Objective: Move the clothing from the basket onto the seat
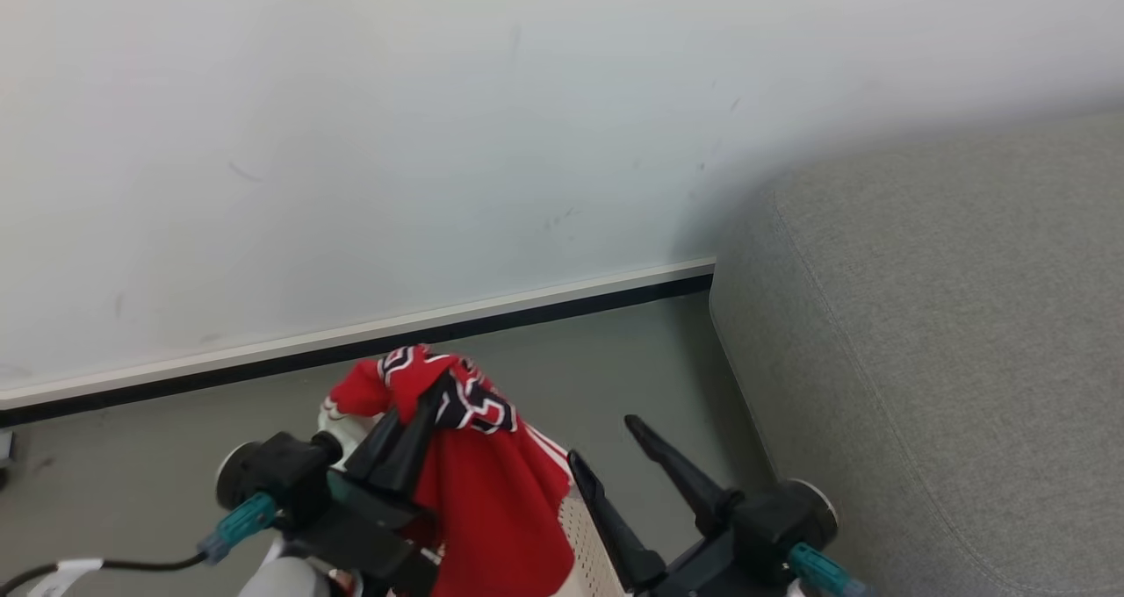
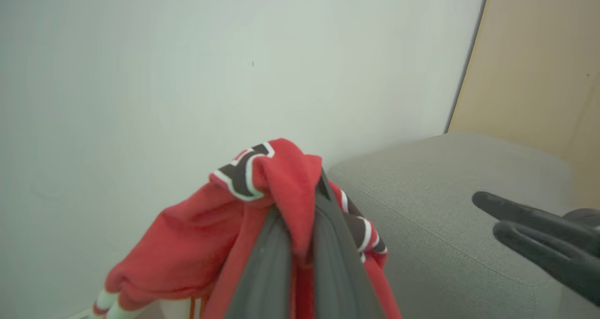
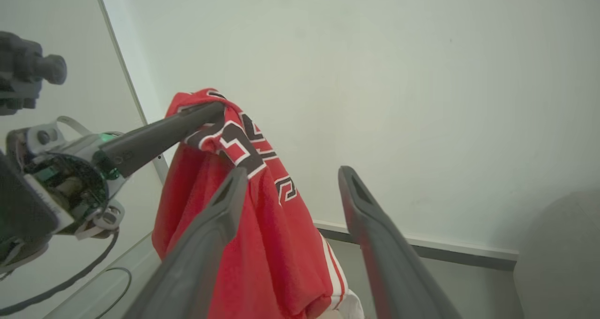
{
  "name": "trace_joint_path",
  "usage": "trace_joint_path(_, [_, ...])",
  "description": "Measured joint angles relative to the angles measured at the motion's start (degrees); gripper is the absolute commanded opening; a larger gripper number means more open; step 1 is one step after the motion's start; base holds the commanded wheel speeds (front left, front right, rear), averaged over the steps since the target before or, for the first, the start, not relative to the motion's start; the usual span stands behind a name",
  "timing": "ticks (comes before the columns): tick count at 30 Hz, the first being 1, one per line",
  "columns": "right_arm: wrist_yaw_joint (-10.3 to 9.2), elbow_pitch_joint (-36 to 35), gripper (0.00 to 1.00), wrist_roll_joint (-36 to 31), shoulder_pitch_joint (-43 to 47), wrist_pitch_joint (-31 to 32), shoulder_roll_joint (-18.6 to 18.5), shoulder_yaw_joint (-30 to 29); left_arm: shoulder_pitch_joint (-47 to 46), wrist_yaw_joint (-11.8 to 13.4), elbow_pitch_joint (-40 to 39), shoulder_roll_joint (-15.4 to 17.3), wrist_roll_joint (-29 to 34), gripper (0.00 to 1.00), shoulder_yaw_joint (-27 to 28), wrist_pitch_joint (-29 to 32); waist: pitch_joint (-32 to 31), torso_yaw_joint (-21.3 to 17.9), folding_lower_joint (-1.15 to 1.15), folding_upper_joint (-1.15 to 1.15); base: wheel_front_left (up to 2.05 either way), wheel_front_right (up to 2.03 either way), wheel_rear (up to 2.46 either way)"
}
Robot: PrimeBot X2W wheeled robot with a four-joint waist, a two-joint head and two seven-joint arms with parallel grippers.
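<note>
A red jersey (image 1: 492, 492) hangs over the basket (image 1: 584, 540), and we grip its fold in our left pincer (image 1: 439, 391), clamped tight. Our right pincer (image 1: 604, 439) stands wide open and empty beside it. The grey sofa (image 1: 948, 334) is on our right.

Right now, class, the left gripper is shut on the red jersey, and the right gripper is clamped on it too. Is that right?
Not quite. The right gripper stands open, gripping nothing, as the right wrist view shows. The left gripper is indeed shut on the red jersey.
</note>
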Motion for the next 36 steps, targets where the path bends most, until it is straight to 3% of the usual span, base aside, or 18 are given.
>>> trace_joint_path(14, [0.00,9.05,1.00,2.60,-5.33,0.00,2.19,2.83,-6.16,-0.01,-1.13,-0.89,-6.09,0.00,-11.25,5.35,-0.37,-0.11,0.00,0.01,0.00,0.00,0.00])
trace_joint_path(17, [0.00,13.83,1.00,4.12,-5.44,0.02,2.65,3.35,-6.45,-0.01,-2.12,-1.01,-7.20,0.00,-13.51,6.37,-0.56,-0.11,0.00,0.01,0.00,0.00,0.00])
trace_joint_path(27, [0.00,15.60,1.00,3.04,-7.75,0.00,3.68,2.97,-7.18,0.00,-3.53,-0.47,-9.76,0.00,-17.75,8.95,-0.84,-0.20,0.00,0.01,0.00,0.00,0.00])
trace_joint_path(28, [0.00,15.38,0.77,2.80,-7.75,0.00,3.72,2.99,-7.18,0.00,-3.53,-0.42,-9.94,0.00,-18.09,9.16,-0.87,-0.16,0.00,0.01,0.00,0.00,0.00])
trace_joint_path(29, [0.00,14.72,0.29,2.53,-7.74,0.00,3.74,2.94,-7.17,0.00,-3.52,-0.42,-10.10,0.00,-18.34,9.22,-0.89,-0.08,0.00,0.01,0.00,0.00,0.00])
trace_joint_path(30, [0.00,13.95,0.04,2.14,-7.74,0.00,3.72,2.69,-7.18,0.00,-3.49,-0.41,-10.26,0.00,-18.60,9.32,-0.91,0.06,0.00,0.01,0.00,0.00,0.00])
trace_joint_path(31, [0.00,13.49,0.00,1.87,-7.73,0.00,3.71,2.50,-7.18,0.00,-3.45,-0.38,-10.32,0.00,-18.81,9.34,-0.93,0.20,0.00,0.01,0.00,0.00,0.00])
trace_joint_path(36, [0.00,12.09,0.00,1.33,-6.73,0.00,3.34,2.21,-7.25,0.45,-2.50,-0.15,-10.29,0.00,-18.45,8.38,-1.12,0.69,0.00,0.01,0.00,0.00,0.00])
